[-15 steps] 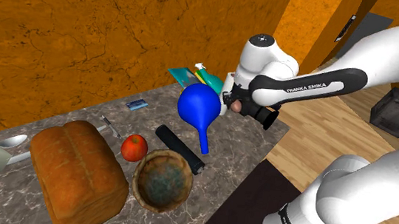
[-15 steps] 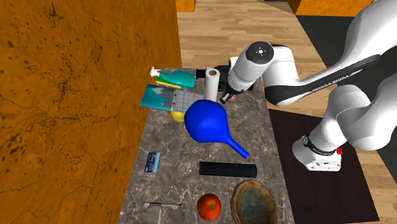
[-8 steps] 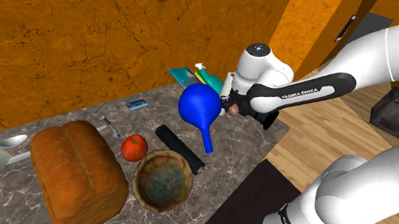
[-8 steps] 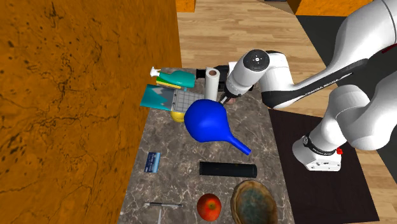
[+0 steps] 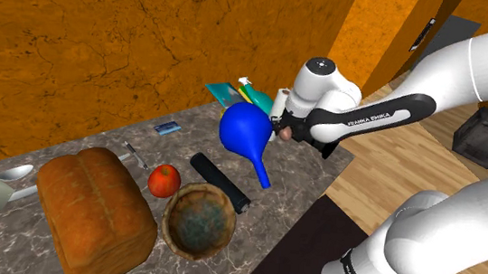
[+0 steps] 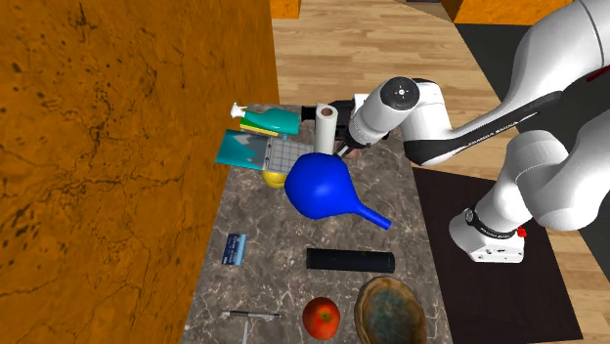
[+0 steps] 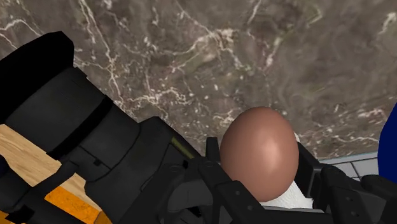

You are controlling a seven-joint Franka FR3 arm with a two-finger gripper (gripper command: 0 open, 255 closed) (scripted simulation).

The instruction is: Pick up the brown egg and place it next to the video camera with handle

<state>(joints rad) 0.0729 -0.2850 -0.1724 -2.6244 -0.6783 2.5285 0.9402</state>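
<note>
Right now your end effector (image 7: 259, 159) is closed on the brown egg (image 7: 257, 140), one finger on each side of its lower half. It holds the egg above the marbled surface (image 7: 254, 57), just beside the black video camera (image 7: 76, 121). Treat the egg as light and rigid but probably brittle. Its smooth, curved shell could squirt out under a hard squeeze, so a gentle grip across the widest girth looks safest. I'd judge a low release best, because an egg set down may roll. Counting outward from the end effector, you have one egg and one video camera. Close by stand one white paper roll (image 6: 326, 127) and one blue rubber bulb (image 6: 318, 186) with a tapered nozzle. Farther along the surface lie one black cylinder (image 6: 349, 260), one brown bowl (image 6: 391, 311) and one red apple (image 6: 322, 317). At the far end from the end effector are one loaf of bread (image 5: 95, 209) and one spoon (image 5: 14, 173).
</note>
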